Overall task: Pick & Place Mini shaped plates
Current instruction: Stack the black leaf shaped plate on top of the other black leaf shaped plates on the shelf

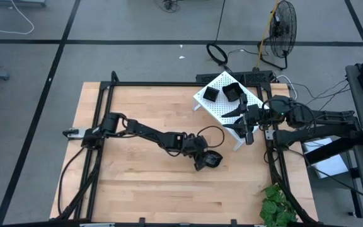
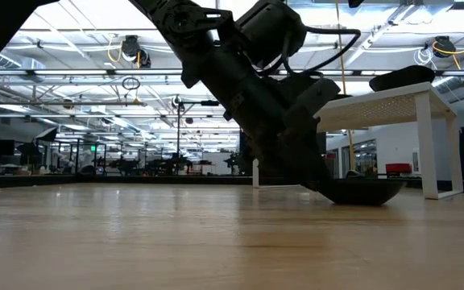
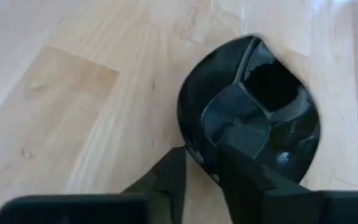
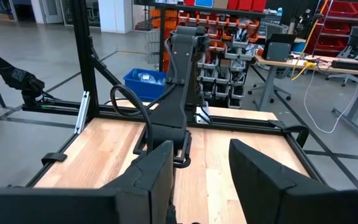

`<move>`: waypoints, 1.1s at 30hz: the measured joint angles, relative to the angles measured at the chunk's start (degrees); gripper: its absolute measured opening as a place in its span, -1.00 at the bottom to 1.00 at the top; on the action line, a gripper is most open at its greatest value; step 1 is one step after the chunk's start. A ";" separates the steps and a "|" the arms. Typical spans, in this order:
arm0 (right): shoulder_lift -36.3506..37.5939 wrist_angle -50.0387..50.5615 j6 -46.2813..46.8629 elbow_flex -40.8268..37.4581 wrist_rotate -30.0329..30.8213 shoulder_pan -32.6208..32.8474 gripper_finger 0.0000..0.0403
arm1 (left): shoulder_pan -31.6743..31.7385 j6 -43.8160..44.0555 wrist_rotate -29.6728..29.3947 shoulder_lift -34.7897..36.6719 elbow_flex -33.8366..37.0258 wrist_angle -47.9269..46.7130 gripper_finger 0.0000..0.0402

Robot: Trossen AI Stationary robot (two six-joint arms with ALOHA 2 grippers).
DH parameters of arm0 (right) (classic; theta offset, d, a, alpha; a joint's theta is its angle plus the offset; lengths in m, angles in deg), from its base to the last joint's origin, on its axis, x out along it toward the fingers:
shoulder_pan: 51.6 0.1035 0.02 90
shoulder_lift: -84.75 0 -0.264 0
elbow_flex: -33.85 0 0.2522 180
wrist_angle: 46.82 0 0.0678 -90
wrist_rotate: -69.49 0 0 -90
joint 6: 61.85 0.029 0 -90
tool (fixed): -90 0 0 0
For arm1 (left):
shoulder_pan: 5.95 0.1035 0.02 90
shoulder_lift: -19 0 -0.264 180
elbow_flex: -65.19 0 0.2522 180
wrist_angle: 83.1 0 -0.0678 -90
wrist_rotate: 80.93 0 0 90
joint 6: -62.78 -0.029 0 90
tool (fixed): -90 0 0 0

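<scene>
Left pincer (image 3: pixel 197 180) down low on the counter (image 1: pixel 137 176), fingers closing over the near rim of a black mini plate (image 3: pixel 250 112) resting flat on the wood. Farther off, right pincer (image 4: pixel 197 180) hangs open and empty by the white rack (image 1: pixel 222 104), where two more plates (image 1: pixel 222 93) sit.

Left end effector (image 1: pixel 208 160) low at mid-table, fingers closing; right end effector (image 1: pixel 243 123) raised, fingers apart.

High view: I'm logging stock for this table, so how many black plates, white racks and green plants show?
Black plates: 3
White rack: 1
Green plant: 1
Total: 5
</scene>
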 joint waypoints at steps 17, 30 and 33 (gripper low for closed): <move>0.00 0.07 0.18 0.01 0.00 0.00 -0.30 | -0.39 -4.62 -0.53 2.75 0.00 -1.71 -0.98; -0.39 0.18 0.35 -0.64 3.83 0.16 -0.30 | -5.01 -16.92 -26.63 18.10 0.04 -15.45 -0.99; -2.10 0.40 1.61 -2.05 7.08 0.96 -0.30 | -6.32 -20.67 -36.63 21.89 0.04 -17.87 -0.99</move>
